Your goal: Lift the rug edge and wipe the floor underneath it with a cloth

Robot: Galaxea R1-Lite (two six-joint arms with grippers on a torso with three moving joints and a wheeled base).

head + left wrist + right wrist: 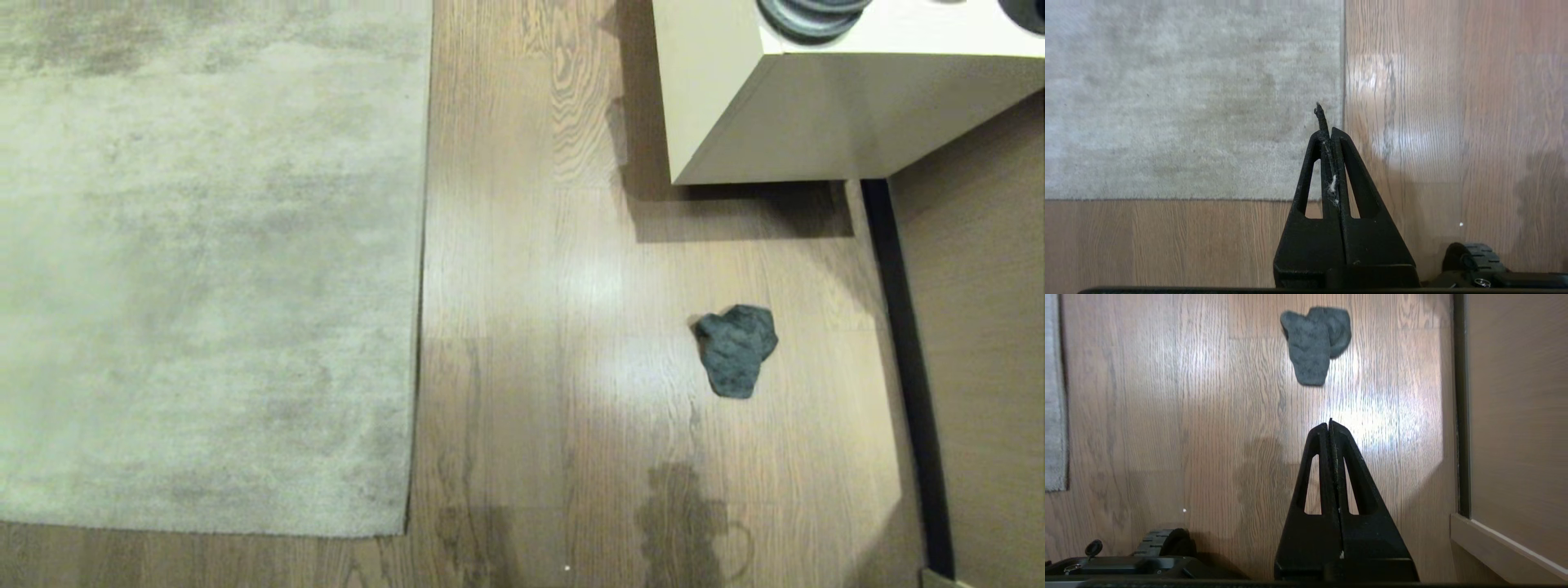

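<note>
Looking down at the start of the job, we find the cloth lying crumpled on the floor, on our right side and well apart from the rug, which we judge puts it there for our right arm to collect while the left deals with the rug. The rug edge lies flat on the planks, its near corner just ahead of us, so nothing is lifted and nothing beneath is wiped yet. A pale cabinet stands beyond the cloth. Our left gripper hangs above that rug corner, pointing down at it, fingers pressed together on nothing but a stray thread and some lint. Our right gripper hangs over bare floor with the cloth a little way ahead of its tips, fingers likewise closed and empty. Neither arm shows in our head view, so we judge both parked low by the base
</note>
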